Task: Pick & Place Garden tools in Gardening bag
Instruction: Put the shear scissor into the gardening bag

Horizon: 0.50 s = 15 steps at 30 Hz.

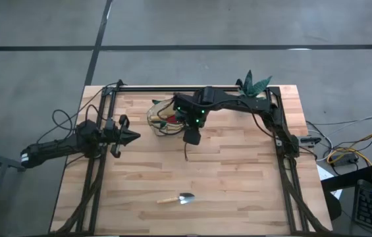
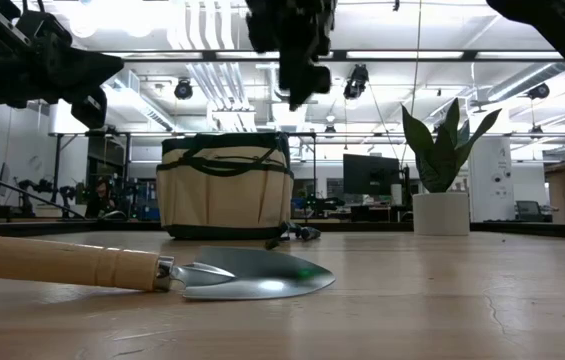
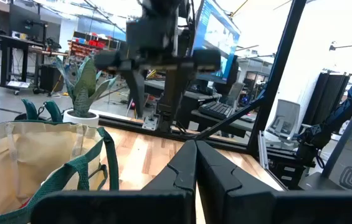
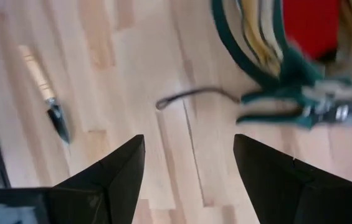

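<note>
The tan gardening bag (image 1: 161, 113) with dark green trim stands at the table's far middle; it also shows in the low view (image 2: 224, 185). A red piece (image 4: 309, 25) lies inside it. Green-handled pruning shears (image 4: 288, 107) lie on the table against the bag's base, with a thin dark stick (image 4: 191, 93) beside them. A wooden-handled trowel (image 1: 178, 198) lies flat near the front edge. My right gripper (image 4: 188, 140) is open and empty, high above the stick and next to the bag. My left gripper (image 3: 195, 144) is shut and empty, hovering left of the bag.
A green plant in a white pot (image 2: 442, 190) stands at the table's far right corner. Black frame rails (image 1: 100, 171) run along the table's left, right and far sides. Bare wood lies between the bag and the trowel.
</note>
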Motion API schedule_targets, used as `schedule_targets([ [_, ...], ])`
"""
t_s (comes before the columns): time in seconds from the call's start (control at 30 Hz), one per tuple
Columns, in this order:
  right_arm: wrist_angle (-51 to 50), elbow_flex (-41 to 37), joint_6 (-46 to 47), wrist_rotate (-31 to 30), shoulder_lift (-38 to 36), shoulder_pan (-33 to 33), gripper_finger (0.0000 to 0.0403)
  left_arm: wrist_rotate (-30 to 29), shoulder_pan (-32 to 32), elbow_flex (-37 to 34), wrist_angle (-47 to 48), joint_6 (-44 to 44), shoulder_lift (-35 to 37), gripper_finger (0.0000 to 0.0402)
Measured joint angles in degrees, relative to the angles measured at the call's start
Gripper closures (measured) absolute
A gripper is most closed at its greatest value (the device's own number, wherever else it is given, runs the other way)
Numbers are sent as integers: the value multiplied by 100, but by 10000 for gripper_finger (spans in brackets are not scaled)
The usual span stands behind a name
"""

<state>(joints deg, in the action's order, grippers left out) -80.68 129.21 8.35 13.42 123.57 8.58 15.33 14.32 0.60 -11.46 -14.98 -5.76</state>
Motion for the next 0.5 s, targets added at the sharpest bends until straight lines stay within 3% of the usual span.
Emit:
schedule_targets([
  [0.3,128,-1311,729,-190,-44,-154,163,0,-1,0,-2,0,0,392],
  [0.5,1024,-2532,932,-640,-729,-334,175,0,0,0,-1,0,-1,392],
])
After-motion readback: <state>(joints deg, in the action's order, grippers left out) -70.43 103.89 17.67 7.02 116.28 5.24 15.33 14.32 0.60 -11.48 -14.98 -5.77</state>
